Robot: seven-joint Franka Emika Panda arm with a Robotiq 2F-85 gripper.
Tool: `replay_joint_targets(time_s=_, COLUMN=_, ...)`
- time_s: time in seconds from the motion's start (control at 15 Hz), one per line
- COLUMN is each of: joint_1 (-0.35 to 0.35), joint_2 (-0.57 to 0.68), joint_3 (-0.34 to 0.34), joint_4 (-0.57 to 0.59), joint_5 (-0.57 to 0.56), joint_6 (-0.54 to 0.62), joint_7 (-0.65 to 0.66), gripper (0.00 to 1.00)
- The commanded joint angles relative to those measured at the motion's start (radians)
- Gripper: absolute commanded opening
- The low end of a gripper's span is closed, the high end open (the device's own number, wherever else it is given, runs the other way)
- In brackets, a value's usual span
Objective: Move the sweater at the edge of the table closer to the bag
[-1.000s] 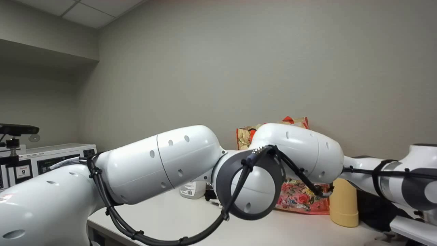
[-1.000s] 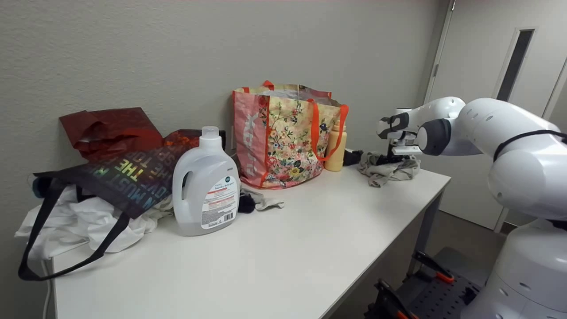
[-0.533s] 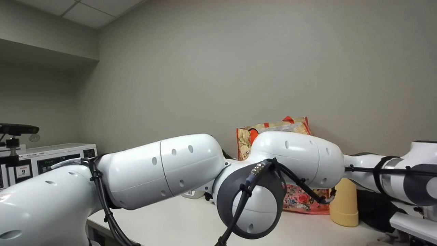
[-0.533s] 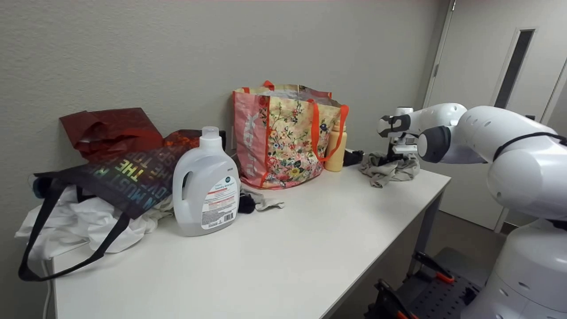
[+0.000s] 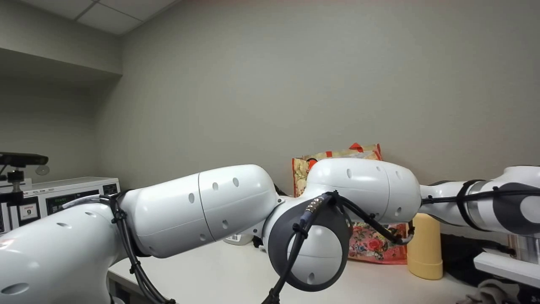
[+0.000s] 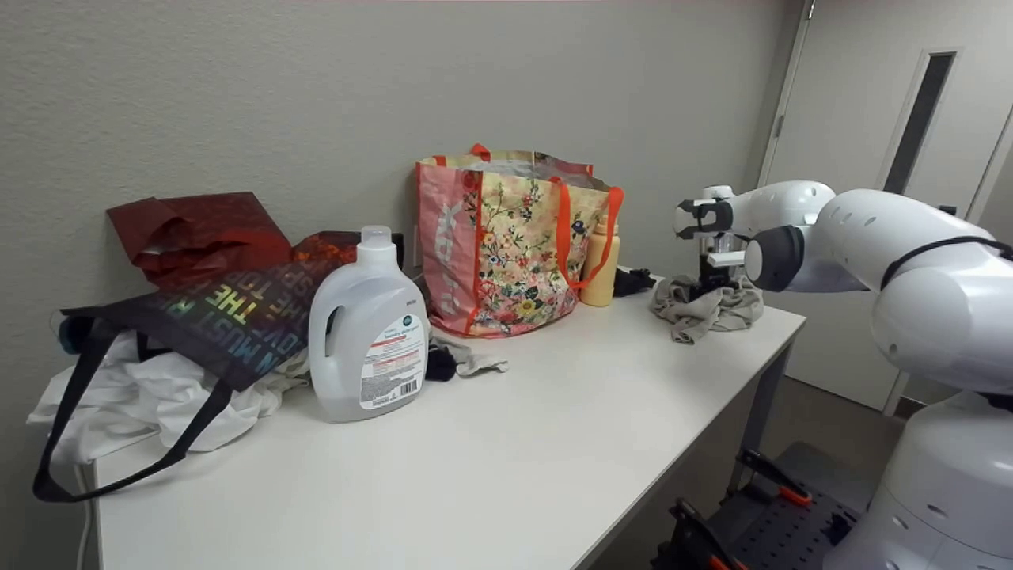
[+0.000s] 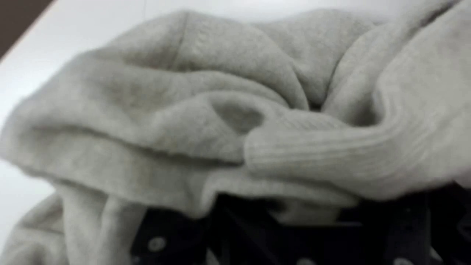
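Grey knit sweater (image 6: pixel 718 317) lies bunched near an end of the white table (image 6: pixel 506 459), the gripper (image 6: pixel 710 287) down among folds that hide its fingertips; how wide they stand, or whether they grip, I can't make out. A yellow bottle (image 6: pixel 605 282) stands between sweater and floral bag (image 6: pixel 518 253).

one sweater (image 6: pixel 681 315), one flowered bag (image 6: pixel 518 245), one yellow bottle (image 6: pixel 599 273), one detergent jug (image 6: pixel 368 328), one lettered bag (image 6: pixel 229 321), two clamps (image 6: pixel 774 478), one door (image 6: pixel 863 127), one robot arm (image 6: pixel 934 324), one gripper (image 6: pixel 712 283) and one tabletop (image 6: pixel 475 459) can be counted; how many pieces make up the white cloth heap (image 6: pixel 178 396) cannot be told.
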Motion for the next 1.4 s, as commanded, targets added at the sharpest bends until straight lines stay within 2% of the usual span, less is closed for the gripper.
replay_joint_targets(time_s=0.0, joint_1=0.024, joint_2=-0.035, joint_3=-0.017, joint_4=0.056, joint_5=-0.043, joint_6=-0.194, joint_7=0.013, gripper=0.06)
replay_joint_targets(time_s=0.07, joint_1=0.047, joint_2=-0.111, joint_3=-0.027, joint_4=-0.043, joint_5=-0.042, joint_6=-0.204, joint_7=0.014, gripper=0.06)
replay_joint_targets(time_s=0.13, joint_1=0.050, joint_2=-0.099, joint_3=-0.012, joint_4=0.029, joint_5=-0.052, joint_6=-0.292, joint_7=0.007, gripper=0.06)
replay_joint_targets(time_s=0.2, joint_1=0.067, joint_2=-0.144, joint_3=-0.008, joint_4=-0.006, joint_5=-0.053, joint_6=-0.332, joint_7=0.004, gripper=0.06)
replay_joint_targets(time_s=0.6, joint_1=0.167, joint_2=-0.251, joint_3=-0.020, joint_4=-0.001, joint_5=-0.097, joint_6=-0.526, joint_7=0.010, gripper=0.06)
replay_joint_targets(time_s=1.0, joint_1=0.257, joint_2=-0.276, joint_3=0.004, joint_4=-0.016, joint_5=-0.096, joint_6=-0.683, joint_7=-0.098, gripper=0.06)
replay_joint_targets(time_s=1.33, joint_1=0.341, joint_2=-0.261, joint_3=0.027, joint_4=0.016, joint_5=-0.100, joint_6=-0.752, joint_7=-0.178, gripper=0.06)
